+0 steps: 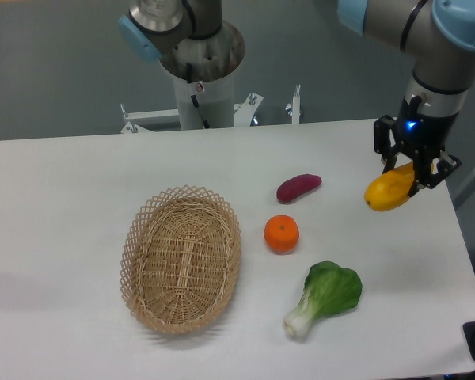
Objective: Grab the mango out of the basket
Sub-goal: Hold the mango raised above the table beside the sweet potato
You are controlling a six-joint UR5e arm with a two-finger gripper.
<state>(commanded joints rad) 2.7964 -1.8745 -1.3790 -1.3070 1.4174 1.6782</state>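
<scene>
Gripper clamped on mango far right (well apart from basket); could slip, gripped at one end.

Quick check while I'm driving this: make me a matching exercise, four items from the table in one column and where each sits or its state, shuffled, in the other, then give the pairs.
Items:
1. mango
2. basket
3. orange
4. sweet potato

Places or states:
A. empty, at the left of the group
B. lying on the table beyond the orange
C. held in the gripper above the table's right side
D. on the table between the basket and the bok choy

Pairs: 1-C, 2-A, 3-D, 4-B
</scene>
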